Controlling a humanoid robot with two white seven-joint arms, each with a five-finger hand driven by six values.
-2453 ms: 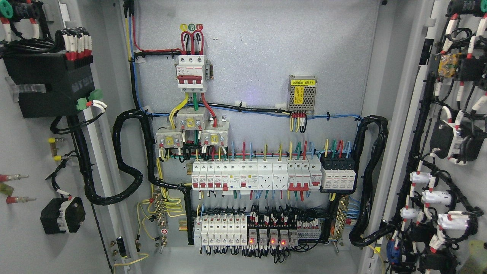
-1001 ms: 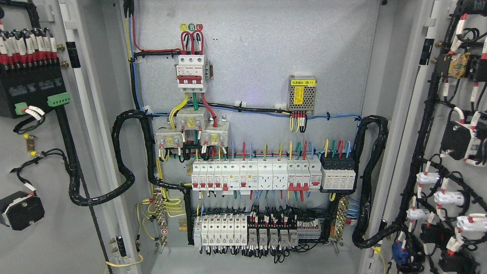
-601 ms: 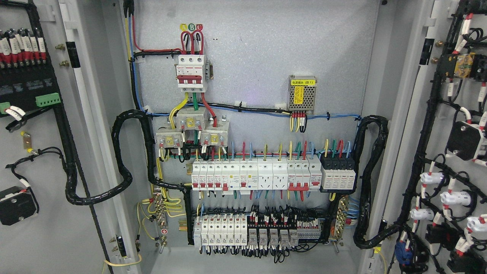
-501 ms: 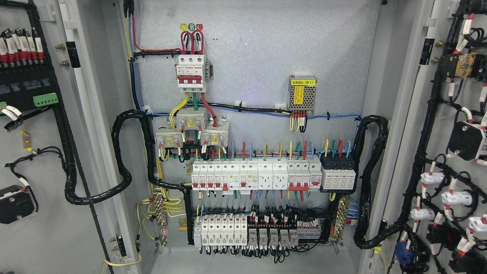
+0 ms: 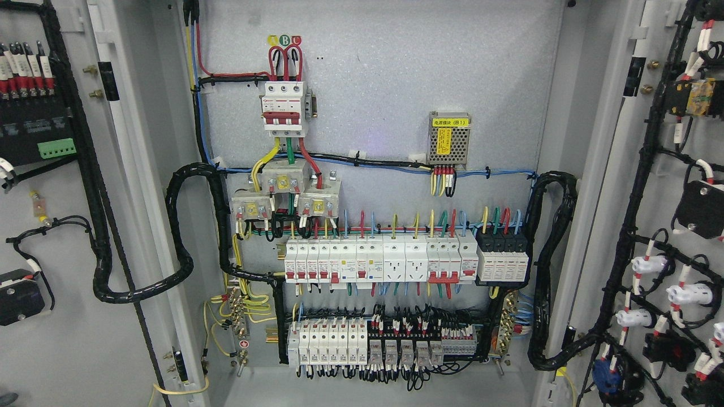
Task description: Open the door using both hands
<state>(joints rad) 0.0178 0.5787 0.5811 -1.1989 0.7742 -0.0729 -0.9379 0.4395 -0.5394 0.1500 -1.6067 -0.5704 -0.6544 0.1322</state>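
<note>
An electrical cabinet stands wide open in the head view. The left door [image 5: 62, 350] is swung outward, and its grey inner face carries a black terminal block [image 5: 34, 141] and black cable looms. On the other side the right door [image 5: 662, 186] is swung outward too, with white and black switch backs [image 5: 679, 294] wired along it. Of my hands and arms only a fingertip of the left hand shows, in the bottom left corner of the picture.
The grey back panel [image 5: 396, 85] holds a red three-pole breaker [image 5: 284, 110], a small meshed power supply [image 5: 449, 144], two rows of white breakers [image 5: 379, 265] and relays [image 5: 396, 353]. Thick black cable loops [image 5: 181, 226] run from the cabinet to each door.
Both doors have swung further outward. The parts on the left door slid toward the left edge, those on the right door toward the right edge. The red relay lights went out.
</note>
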